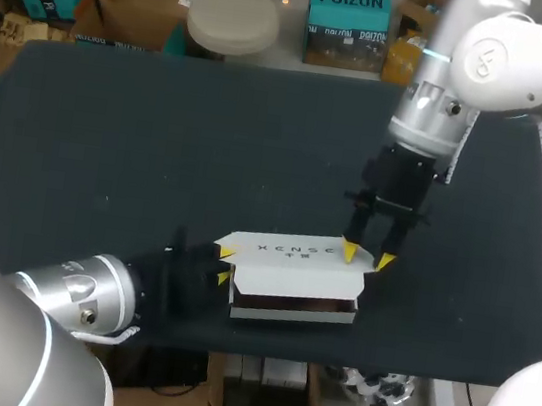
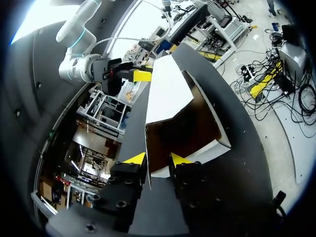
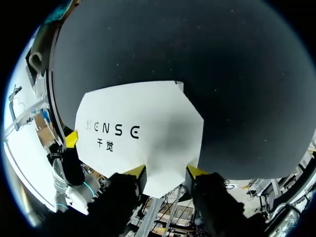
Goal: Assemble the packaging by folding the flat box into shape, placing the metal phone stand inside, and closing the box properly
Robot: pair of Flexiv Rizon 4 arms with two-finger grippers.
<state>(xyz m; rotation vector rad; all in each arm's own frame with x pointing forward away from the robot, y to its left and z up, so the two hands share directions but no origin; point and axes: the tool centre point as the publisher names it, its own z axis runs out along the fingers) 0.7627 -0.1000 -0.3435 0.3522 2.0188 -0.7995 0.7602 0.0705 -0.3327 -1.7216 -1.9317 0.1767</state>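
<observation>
The box (image 1: 292, 307) sits on the table (image 1: 158, 147) near its front edge, roughly in the middle. It's white outside and brown inside. The lid (image 1: 289, 251) is tilted up, looks attached along the far side, so there's a gap showing along the front.

The left gripper (image 1: 225, 264) comes in low from the left and is at the box's left end. In the left wrist view that end sits in the narrow gap between the 2 fingers, but they aren't clamped on the box.

The right gripper (image 1: 366, 256) hangs pointing down over the right end. In the right wrist view the tapered end of the lid runs under one of its 2 yellow tips and up to the other. The fingers are moderately apart, so it isn't pinching the lid.

The 2 grippers are at opposite ends of the box.
</observation>
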